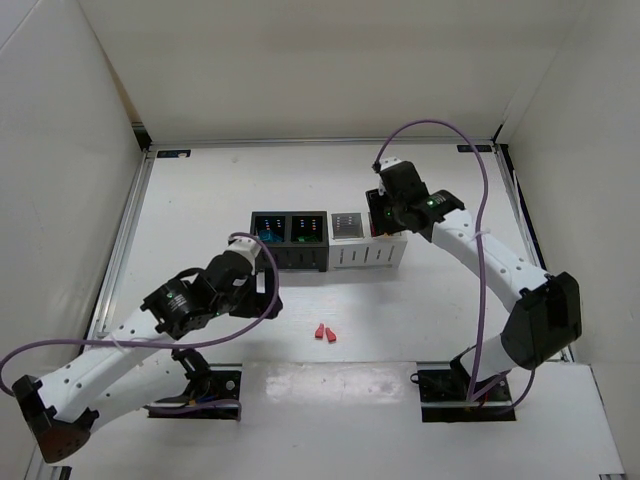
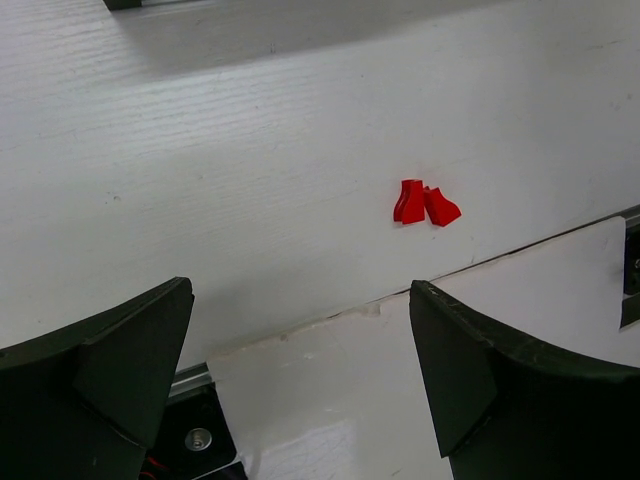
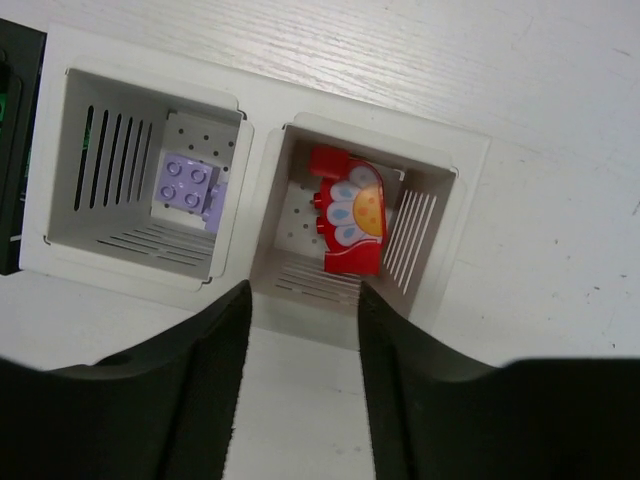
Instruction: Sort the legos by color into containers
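Note:
Two small red legos [image 1: 324,333] lie together on the white table in front of the bins; the left wrist view shows them [image 2: 423,204] ahead and to the right of my fingers. My left gripper [image 1: 264,282] [image 2: 300,345] is open and empty, hovering near the black bin pair [image 1: 290,258]. My right gripper [image 1: 384,216] [image 3: 300,310] is open and empty above the white bin pair [image 1: 366,255]. In the right wrist view, the left white bin [image 3: 60,150] holds a lilac brick [image 3: 190,185], and the right white bin [image 3: 440,250] holds a red brick with a flower print [image 3: 348,215].
The black bins show a blue glint [image 1: 268,230] and a green glint [image 1: 305,230] inside. A glossy white plate [image 1: 330,385] covers the near edge between the arm bases. A metal rail [image 1: 125,235] runs along the left side. White walls enclose the table.

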Action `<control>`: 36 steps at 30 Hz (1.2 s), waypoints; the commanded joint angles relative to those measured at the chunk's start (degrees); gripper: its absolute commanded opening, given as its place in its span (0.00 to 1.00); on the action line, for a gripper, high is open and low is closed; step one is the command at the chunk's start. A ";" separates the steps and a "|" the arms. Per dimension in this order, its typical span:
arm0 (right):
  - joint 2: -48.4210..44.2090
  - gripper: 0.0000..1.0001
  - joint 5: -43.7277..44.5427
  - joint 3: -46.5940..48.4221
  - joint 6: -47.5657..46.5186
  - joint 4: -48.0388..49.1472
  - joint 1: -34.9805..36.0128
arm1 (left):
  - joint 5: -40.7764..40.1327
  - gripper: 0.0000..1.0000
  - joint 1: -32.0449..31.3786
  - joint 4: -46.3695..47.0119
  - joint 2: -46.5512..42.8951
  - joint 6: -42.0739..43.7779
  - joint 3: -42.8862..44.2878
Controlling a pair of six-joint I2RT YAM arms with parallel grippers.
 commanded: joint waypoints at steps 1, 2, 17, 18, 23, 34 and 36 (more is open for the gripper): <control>-1.45 0.52 0.07 3.26 -0.82 0.31 0.34 | 1.43 1.00 -0.68 2.34 1.67 1.27 -0.20; -1.89 0.52 0.42 3.26 -0.90 0.31 0.25 | 1.96 1.00 -1.29 2.61 3.16 2.14 0.06; -16.30 0.54 0.95 -6.05 3.14 -3.11 -1.42 | 13.04 0.89 -9.64 18.86 22.23 12.52 -0.29; -17.18 0.54 1.13 -6.32 3.40 -3.64 -1.77 | 13.30 0.85 -9.91 19.13 24.77 12.61 -0.38; -20.35 0.54 0.78 -9.13 4.28 -5.57 -3.35 | 14.62 0.79 -12.62 20.80 31.55 12.96 0.06; -24.04 0.54 0.25 -12.04 4.64 -7.86 -5.55 | 6.30 0.71 -17.03 25.11 38.68 8.39 -1.35; -24.39 0.54 0.07 -12.21 4.63 -8.12 -5.81 | 4.08 0.71 -17.21 24.94 40.61 6.73 -0.73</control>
